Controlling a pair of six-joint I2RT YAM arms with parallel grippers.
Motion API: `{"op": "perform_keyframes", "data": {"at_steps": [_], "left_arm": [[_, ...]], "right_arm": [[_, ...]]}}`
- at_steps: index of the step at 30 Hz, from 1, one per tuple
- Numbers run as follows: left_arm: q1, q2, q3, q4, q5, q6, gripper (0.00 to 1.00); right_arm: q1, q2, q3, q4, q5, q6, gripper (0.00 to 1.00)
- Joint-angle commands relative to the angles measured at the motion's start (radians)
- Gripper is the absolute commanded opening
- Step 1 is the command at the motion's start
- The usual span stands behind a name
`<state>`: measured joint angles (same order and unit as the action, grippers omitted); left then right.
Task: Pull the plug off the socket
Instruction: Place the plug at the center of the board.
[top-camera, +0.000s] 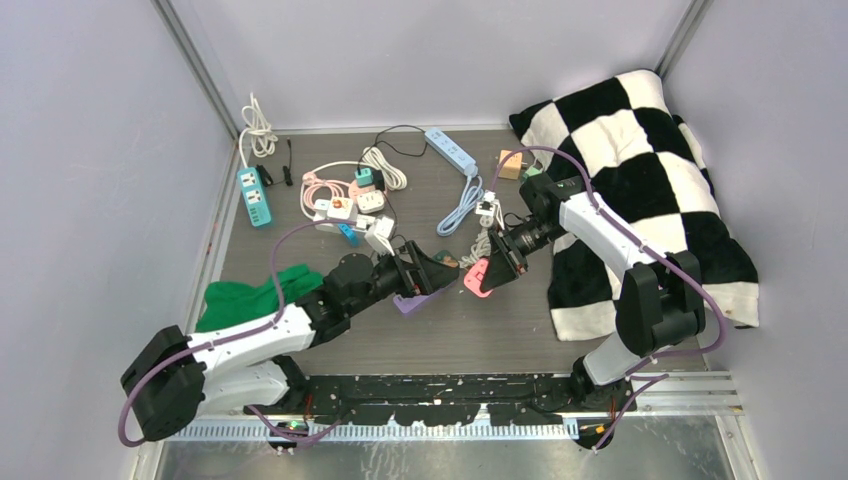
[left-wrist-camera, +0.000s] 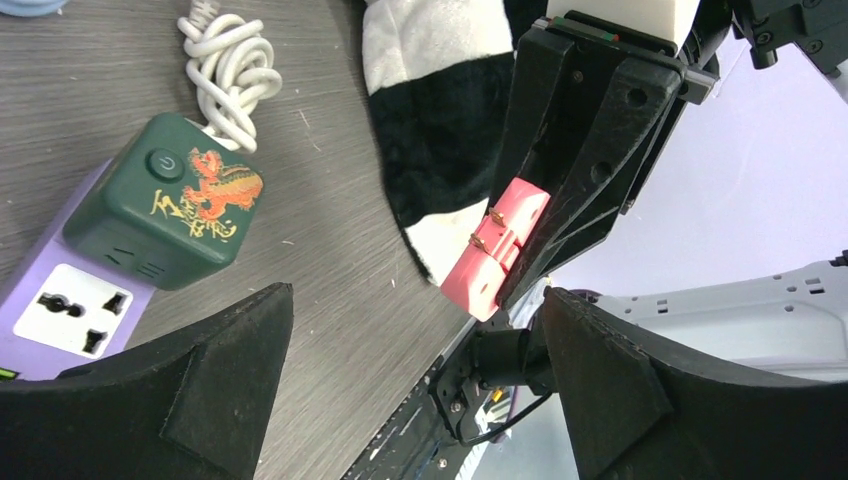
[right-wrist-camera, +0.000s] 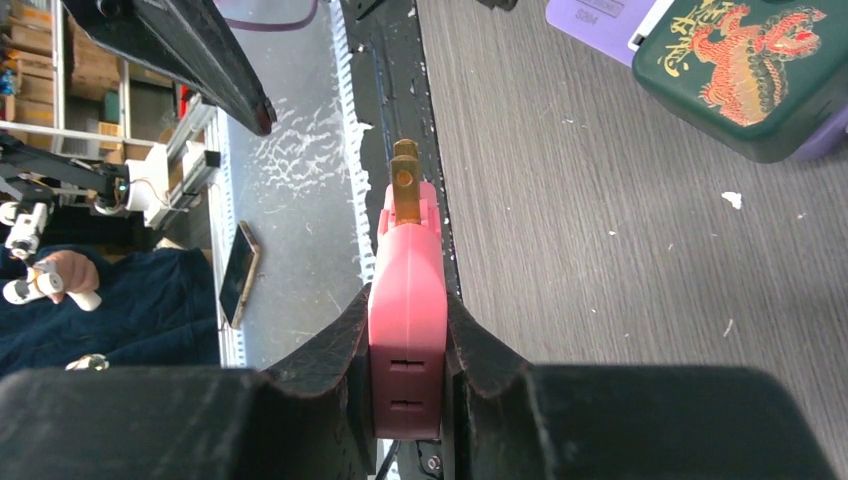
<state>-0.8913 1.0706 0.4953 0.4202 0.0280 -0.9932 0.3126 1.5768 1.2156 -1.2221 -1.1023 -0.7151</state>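
Roughly at the middle of the tabletop (top-camera: 520, 330), both arms meet, with a checkered cushion (top-camera: 640, 170) lying along the right edge. The left fingers (left-wrist-camera: 230, 340) are spread wide and hold nothing, poised just short of the right hand's plug, high above a purple socket strip (left-wrist-camera: 60, 300). A dark green cube adapter (left-wrist-camera: 170, 205) with a dragon print sits on that strip. The right fingers (right-wrist-camera: 350, 340) are clamped on the flat sides of a pink plug (right-wrist-camera: 405, 270). Its brass prongs are bare, and it is apart from the strip.
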Motion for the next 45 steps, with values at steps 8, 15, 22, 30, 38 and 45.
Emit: {"op": "perform_keyframes", "data": {"at_steps": [8,15,22,30,38,45], "left_arm": [[-0.024,0.09,0.035,0.205,0.042,-0.054,0.91],[-0.026,0.142,0.033,0.281,0.079,-0.079,0.82],[-0.027,0.204,0.037,0.364,0.138,-0.084,0.73],[-0.028,0.271,0.042,0.468,0.186,-0.104,0.58],[-0.029,0.28,0.043,0.495,0.189,-0.094,0.46],[-0.029,0.318,0.043,0.559,0.209,-0.104,0.27]], "right_arm": [[-0.005,0.02,0.04,0.003,-0.099,0.041,0.01],[-0.006,0.04,0.057,-0.01,-0.111,0.042,0.01],[-0.01,0.037,0.056,-0.011,-0.115,0.042,0.01],[-0.011,0.04,0.058,-0.011,-0.116,0.043,0.01],[-0.012,0.05,0.061,-0.011,-0.114,0.043,0.01],[-0.012,0.058,0.064,-0.014,-0.114,0.043,0.01]]}}
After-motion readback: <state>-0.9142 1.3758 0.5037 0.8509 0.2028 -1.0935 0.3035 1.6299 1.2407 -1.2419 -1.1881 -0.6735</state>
